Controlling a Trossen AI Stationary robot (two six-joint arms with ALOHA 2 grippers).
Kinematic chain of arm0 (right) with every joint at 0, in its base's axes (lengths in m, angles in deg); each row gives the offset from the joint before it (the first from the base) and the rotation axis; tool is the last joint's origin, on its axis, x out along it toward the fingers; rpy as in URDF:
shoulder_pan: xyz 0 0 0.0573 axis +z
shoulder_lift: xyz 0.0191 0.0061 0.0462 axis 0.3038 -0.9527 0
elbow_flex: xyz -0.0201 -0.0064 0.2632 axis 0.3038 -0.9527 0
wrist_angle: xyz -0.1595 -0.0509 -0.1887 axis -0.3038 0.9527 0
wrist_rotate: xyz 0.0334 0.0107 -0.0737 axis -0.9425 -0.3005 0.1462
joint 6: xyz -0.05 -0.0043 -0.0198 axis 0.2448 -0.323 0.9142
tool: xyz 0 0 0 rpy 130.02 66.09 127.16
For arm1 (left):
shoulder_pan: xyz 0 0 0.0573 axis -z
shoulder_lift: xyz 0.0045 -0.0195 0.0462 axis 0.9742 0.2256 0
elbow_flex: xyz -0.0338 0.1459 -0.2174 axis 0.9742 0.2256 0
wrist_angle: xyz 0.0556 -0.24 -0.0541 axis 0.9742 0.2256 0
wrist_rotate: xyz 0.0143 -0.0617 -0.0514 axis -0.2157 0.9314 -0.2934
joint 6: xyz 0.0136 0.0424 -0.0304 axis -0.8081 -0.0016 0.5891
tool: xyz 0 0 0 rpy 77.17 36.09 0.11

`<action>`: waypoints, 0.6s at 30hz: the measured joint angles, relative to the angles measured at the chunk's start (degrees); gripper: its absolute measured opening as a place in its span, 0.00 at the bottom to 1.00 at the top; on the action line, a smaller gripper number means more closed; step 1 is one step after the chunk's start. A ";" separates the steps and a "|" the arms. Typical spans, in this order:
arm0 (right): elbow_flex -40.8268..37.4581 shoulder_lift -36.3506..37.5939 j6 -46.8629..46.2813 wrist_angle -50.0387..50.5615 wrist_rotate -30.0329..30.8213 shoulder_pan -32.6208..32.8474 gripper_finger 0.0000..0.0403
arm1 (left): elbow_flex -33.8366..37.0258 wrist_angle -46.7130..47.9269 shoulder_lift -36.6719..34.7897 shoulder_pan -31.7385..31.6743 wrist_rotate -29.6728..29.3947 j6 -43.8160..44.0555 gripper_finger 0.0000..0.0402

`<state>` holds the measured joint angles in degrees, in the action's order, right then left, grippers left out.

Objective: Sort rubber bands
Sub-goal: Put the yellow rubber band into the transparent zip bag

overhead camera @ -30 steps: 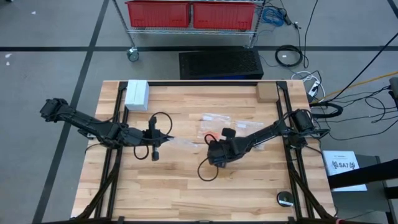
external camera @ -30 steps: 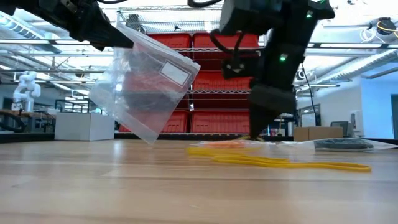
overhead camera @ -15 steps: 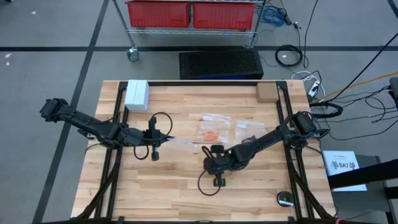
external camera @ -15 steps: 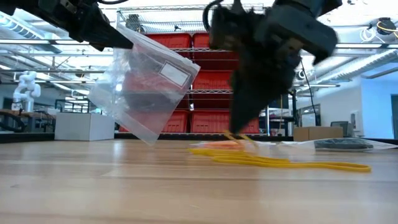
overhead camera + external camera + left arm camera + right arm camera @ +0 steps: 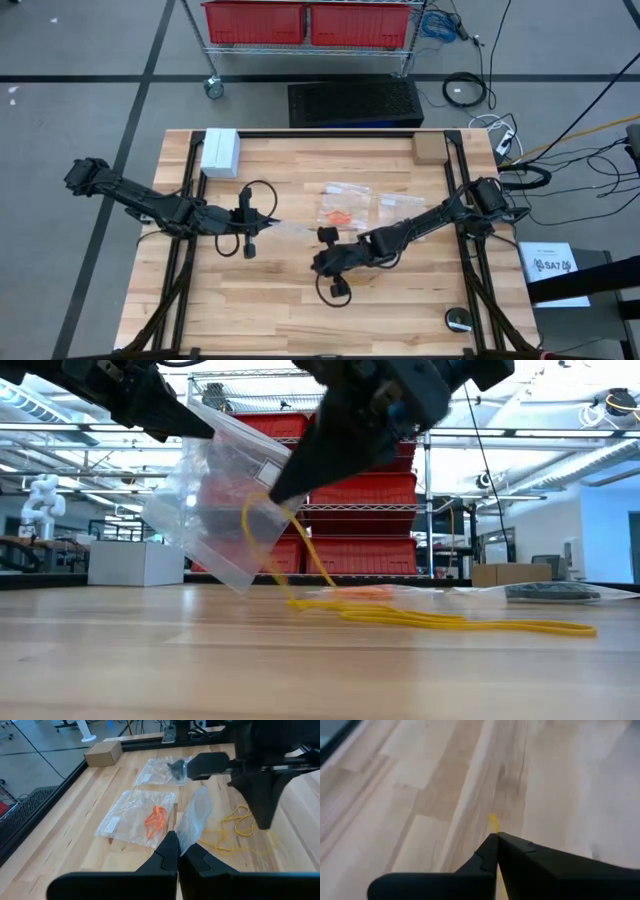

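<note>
My left gripper point(image 5: 272, 222) is over the table's left half, shut on a clear plastic bag point(image 5: 230, 510) that hangs in the air. My right gripper point(image 5: 272, 495) is near the table's middle, shut on a long yellow rubber band point(image 5: 440, 620). Its tip is close to the hanging bag. Behind them, orange rubber bands point(image 5: 156, 818) lie inside a second clear bag point(image 5: 340, 212) flat on the table. Dark bands point(image 5: 175, 767) lie in a third bag just right of the orange ones. My left gripper pinches an edge of the clear bag point(image 5: 184, 840) between its two fingers, coming from the table's left and slanting a little down. The bag hangs below and beyond the fingers, tilted and clear of the table. My right gripper pinches one end of the yellow band point(image 5: 492, 822) at its fingertips, slanting down toward the table's left. From there the band point(image 5: 285, 565) hangs down slack. The rest of it point(image 5: 500, 625) lies on the wood.
A white box point(image 5: 220, 152) stands at the back left and a cardboard box point(image 5: 428, 148) at the back right. A small round black thing point(image 5: 458, 320) lies near the front right corner. Black cable loops hang by both wrists. Another clear bag point(image 5: 395, 202) lies right of the orange one.
My right gripper has risen and gone toward the near edge, then toward the table's left and the hanging bag. It has tipped from pointing steeply down to a shallower slant. One end of the yellow band has been lifted with it; the rest has stayed on the table.
</note>
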<state>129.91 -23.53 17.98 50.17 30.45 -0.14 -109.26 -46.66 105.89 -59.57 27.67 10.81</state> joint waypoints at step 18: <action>0.00 0.00 8.60 -12.22 21.73 0.30 0.00 | 0.00 0.37 0.00 0.00 0.00 -0.01 0.00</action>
<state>129.91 -23.53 26.58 37.96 52.18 0.16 -109.26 -46.29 105.89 -59.57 27.67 10.80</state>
